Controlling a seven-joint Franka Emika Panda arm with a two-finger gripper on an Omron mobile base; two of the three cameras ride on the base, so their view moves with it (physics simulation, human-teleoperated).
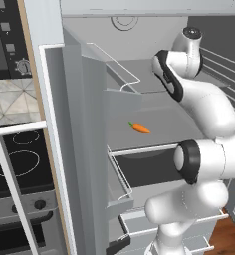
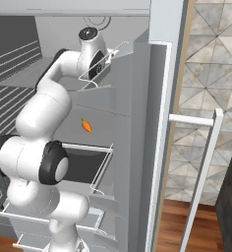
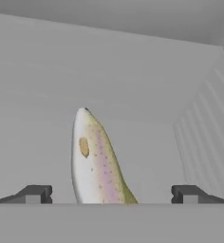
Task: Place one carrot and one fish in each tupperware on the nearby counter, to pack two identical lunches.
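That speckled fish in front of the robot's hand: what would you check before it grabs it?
1. Gripper open: ok, fingertips stand wide apart.
2. Fish lies between the fingertips: ok in the hand view.
3. Fingertips low enough to close around the fish: cannot tell.
4. Nothing held already: ok.
5. Fridge door open, shelves reachable: ok.
6. Carrot lies apart on a lower shelf, out of the way: ok.

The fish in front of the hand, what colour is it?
Silvery white fish with a pink speckled stripe and olive back, best in the hand view.
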